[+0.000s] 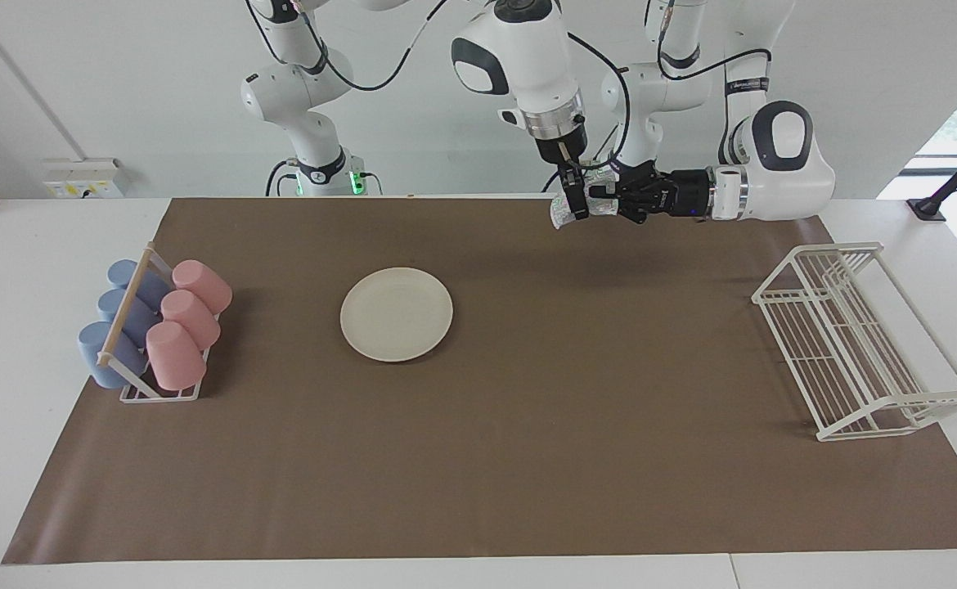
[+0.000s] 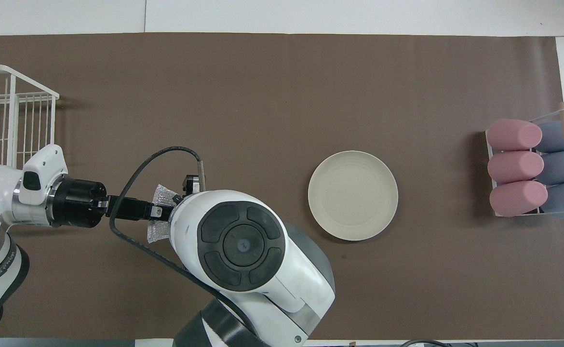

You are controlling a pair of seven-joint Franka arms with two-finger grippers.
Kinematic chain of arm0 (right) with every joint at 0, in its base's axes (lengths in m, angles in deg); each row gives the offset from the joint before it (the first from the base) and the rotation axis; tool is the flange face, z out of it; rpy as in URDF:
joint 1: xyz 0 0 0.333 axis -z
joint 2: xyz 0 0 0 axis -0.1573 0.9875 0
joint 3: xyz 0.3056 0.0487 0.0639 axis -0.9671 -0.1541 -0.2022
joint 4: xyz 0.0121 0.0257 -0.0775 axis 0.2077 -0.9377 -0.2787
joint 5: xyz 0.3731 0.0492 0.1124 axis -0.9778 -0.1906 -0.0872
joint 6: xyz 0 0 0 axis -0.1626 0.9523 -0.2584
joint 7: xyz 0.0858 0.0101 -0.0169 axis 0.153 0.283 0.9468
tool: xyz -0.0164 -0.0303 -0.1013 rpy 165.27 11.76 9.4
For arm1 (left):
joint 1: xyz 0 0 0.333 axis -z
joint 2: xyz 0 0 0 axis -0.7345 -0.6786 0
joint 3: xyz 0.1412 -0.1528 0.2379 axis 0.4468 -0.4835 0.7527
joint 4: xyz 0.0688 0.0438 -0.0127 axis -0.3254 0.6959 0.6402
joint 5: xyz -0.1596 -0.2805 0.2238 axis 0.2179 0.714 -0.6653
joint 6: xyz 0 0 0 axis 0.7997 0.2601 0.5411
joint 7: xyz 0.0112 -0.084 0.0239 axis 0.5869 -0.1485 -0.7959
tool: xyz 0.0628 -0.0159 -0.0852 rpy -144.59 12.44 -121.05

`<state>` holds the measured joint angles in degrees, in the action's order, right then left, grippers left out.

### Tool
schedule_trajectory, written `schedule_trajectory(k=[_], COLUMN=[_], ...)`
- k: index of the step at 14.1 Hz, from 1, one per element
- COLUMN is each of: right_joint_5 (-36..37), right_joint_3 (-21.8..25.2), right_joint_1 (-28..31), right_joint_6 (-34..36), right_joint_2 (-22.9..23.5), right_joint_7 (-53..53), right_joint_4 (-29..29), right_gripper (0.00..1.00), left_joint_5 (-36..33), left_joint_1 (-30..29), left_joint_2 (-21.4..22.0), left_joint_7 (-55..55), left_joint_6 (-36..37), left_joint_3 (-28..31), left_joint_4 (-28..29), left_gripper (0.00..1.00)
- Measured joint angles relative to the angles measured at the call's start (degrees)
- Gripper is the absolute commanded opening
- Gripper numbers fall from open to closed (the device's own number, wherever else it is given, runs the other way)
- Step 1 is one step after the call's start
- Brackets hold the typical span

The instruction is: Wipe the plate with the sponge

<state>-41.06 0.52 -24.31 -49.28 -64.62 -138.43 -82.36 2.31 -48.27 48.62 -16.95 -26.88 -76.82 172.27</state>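
The sponge point(image 1: 560, 217) hangs in the air in the upper middle of the facing view, over the bare brown mat point(image 1: 527, 458) close to its top edge, toward the left arm's end of the table and well apart from the plate point(image 1: 397, 314). The left gripper point(image 1: 597, 199) reaches in level and is clamped on it, crinkled silvery mesh bulging out on both sides of the black fingers in the overhead view. The right gripper point(image 1: 574, 204) points straight down at the same pad and looks to be touching it, but whether it has hold I cannot tell. The sponge reads as very light, soft and springy, so it should crush under any squeeze. A grip across its middle, with a good tuft left free below, would give a wiping face. Pinched at an edge, it would likely fold or slip out. The plate lies flat and bare a little left of the centre of the facing view, upright, with nothing touching it. It looks stiff, smooth and fairly light, so I judge it may slide on the mat under a sideways rub. Pressing lightly, or steadying its shallow rim with the free gripper, would suit.
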Motion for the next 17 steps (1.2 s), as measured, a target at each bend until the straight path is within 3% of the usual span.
schedule_trajectory(k=[6,7,8,9,15,17], right_joint_5=[0.09,0.09,0.09,0.09,0.09,0.08], right_joint_3=[0.18,0.18,0.18,0.17,0.01,0.05], right_joint_1=[0.04,0.04,0.04,0.04,-0.01,0.01], right_joint_6=[-0.36,-0.37,-0.37,-0.36,-0.36,-0.35], right_joint_2=[-0.05,-0.05,-0.05,-0.06,-0.24,-0.65], right_joint_7=[2.85,3.03,3.08,3.11,5.11,6.63], right_joint_4=[-0.13,-0.14,-0.14,-0.25,-1.31,-2.35], right_gripper=[0.00,0.00,0.00,0.00,0.00,0.00], left_joint_5=[0.00,0.00,0.00,0.00,-0.48,-3.86], left_joint_1=[-0.04,-0.04,-0.04,-0.04,-0.04,-0.04], left_joint_2=[0.00,0.00,0.00,0.00,-0.01,-0.02], left_joint_7=[0.01,0.01,0.01,0.01,-3.51,-3.52], left_joint_6=[0.19,0.21,0.23,0.26,0.58,0.48], left_joint_3=[0.03,0.03,0.02,0.03,0.03,0.05], left_joint_4=[0.00,0.00,0.00,-0.03,-0.50,-0.78], left_gripper=[0.00,0.17,0.65,1.00,1.00,1.00])
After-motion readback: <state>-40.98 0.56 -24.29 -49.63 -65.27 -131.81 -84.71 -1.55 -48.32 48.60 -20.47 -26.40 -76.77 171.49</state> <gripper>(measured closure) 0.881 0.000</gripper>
